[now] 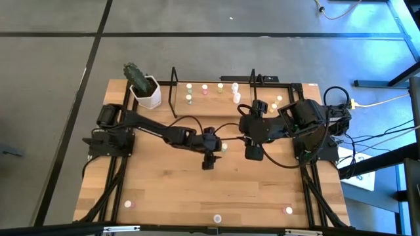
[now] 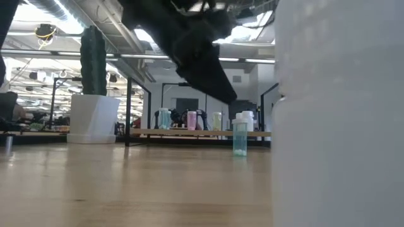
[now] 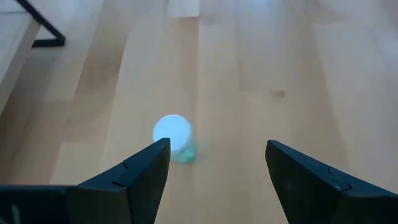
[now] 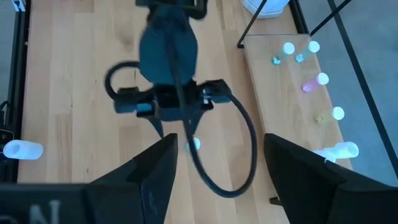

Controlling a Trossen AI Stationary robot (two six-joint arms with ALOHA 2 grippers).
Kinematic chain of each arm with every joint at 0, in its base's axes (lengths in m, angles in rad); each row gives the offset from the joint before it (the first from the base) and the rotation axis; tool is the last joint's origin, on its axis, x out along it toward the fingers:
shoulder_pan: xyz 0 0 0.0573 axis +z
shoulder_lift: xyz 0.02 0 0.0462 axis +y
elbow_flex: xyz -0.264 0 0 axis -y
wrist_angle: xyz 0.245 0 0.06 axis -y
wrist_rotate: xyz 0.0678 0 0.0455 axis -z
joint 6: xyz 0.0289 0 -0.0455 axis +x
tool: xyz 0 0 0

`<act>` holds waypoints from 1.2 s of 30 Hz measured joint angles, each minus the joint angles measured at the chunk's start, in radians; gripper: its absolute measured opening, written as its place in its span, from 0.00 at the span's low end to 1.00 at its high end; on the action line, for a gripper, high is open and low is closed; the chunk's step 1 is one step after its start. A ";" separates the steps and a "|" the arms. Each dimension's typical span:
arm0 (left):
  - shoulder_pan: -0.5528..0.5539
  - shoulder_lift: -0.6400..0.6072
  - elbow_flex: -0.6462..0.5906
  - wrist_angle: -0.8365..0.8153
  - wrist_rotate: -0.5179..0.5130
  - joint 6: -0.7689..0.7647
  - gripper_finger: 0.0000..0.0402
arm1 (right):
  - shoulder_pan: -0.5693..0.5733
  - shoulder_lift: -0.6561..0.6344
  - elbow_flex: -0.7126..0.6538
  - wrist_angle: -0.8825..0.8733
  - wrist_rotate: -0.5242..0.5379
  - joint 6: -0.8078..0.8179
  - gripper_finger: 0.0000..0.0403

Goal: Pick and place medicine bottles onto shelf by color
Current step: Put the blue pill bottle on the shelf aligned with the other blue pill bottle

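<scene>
White-topped medicine bottle (image 3: pixel 174 137) upright just before shelf (image 1: pixel 262 80), left gripper (image 3: pixel 217 171) jaws wide overhead for grasp; right gripper (image 4: pixel 217 165) wide, empty

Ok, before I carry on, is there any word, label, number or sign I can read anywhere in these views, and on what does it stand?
"N": pale, cut-off marking on the right claw's own dark body, at the edge of the right wrist view; the rest is unreadable.
Medicine bottles on the shelf: no readable label.
Bottle under the left claw: plain white top, no text.
Cactus pot: no marking seen.
</scene>
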 joint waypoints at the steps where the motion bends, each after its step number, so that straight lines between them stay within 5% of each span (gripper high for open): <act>1: 0.007 0.008 0.000 0.009 0.000 0.000 0.64 | 0.000 0.000 0.000 0.000 0.000 0.000 0.59; 36: 0.068 0.134 0.000 0.176 0.000 -0.006 0.64 | 0.000 0.001 -0.004 0.018 0.001 0.000 0.59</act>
